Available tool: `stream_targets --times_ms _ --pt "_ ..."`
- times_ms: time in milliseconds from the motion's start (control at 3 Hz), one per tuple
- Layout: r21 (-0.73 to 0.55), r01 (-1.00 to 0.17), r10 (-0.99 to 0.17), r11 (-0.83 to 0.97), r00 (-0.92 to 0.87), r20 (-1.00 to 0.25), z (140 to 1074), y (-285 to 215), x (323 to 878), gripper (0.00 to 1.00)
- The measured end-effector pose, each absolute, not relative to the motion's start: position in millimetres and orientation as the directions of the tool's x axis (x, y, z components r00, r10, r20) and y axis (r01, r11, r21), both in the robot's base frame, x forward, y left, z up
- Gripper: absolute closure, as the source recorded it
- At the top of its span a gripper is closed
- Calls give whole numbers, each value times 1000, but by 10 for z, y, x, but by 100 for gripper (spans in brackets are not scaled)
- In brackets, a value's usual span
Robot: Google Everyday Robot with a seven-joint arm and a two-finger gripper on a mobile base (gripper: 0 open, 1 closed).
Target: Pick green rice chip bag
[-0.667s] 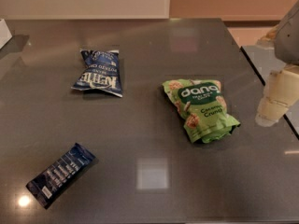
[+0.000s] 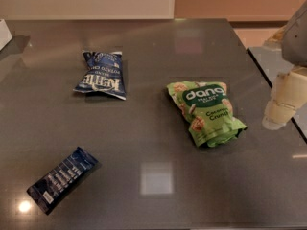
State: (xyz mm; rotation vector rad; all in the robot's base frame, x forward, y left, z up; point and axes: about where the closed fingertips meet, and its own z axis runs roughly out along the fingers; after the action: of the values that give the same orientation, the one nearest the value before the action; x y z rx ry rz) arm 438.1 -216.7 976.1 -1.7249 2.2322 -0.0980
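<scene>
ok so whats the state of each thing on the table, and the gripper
green bag: lying flat, crinkled, label up, not held
kettle bag: lying flat, label up, print upside down to the camera
blue packet: lying flat, angled, front left of table
gripper: right of the green bag, apart from it, holding nothing
</scene>
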Motion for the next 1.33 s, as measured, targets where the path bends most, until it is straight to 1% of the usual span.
stream_targets --times_ms 333,667,1000,1333 --pt "-237 -926 -945 292 -242 -218 9739 -2127 4431 0" --pt "-211 -912 -924 353 -303 -234 9642 -2055 4509 0" --pt "-118 -859 -855 498 -463 -234 9354 -1804 4635 0" --pt "-74 -794 -787 604 -580 -209 9163 -1679 4704 0"
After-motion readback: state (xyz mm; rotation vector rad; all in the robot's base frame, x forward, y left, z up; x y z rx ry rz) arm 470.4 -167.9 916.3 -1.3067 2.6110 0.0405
